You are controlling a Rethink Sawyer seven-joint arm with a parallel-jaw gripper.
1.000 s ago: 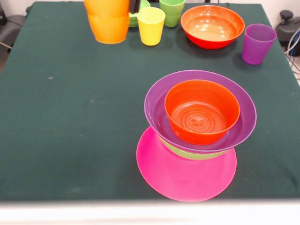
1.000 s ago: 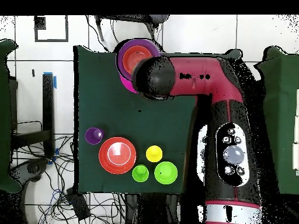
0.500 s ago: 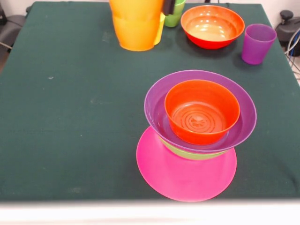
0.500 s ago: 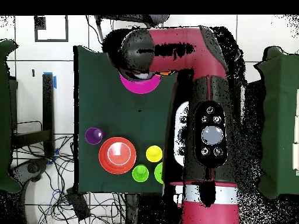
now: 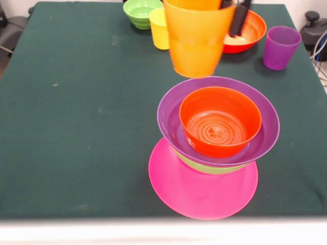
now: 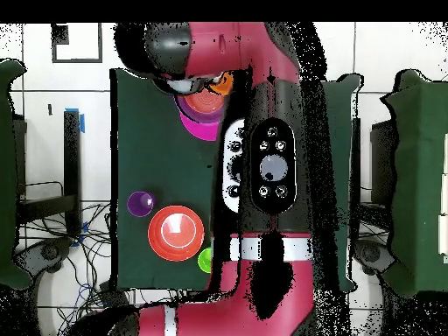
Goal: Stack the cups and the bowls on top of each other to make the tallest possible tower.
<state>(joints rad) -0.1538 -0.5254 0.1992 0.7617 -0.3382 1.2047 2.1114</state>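
Observation:
My gripper is shut on the rim of an orange cup, which hangs upright in the air just behind the tower. The tower has a wide pink base, a light green bowl, a wide purple bowl and an orange-red bowl nested on top. In the overhead view the arm covers most of the tower; only the orange cup, parts of the orange-red and purple bowls and the pink base show.
At the back of the green table stand a yellow cup, a small green bowl, a second orange-red bowl partly behind the held cup, and a purple cup. The overhead view also shows a light green cup.
The gripper has carried the orange cup from the back left of the table to the right and nearer, up to the tower. The tower and the other dishes have not moved.

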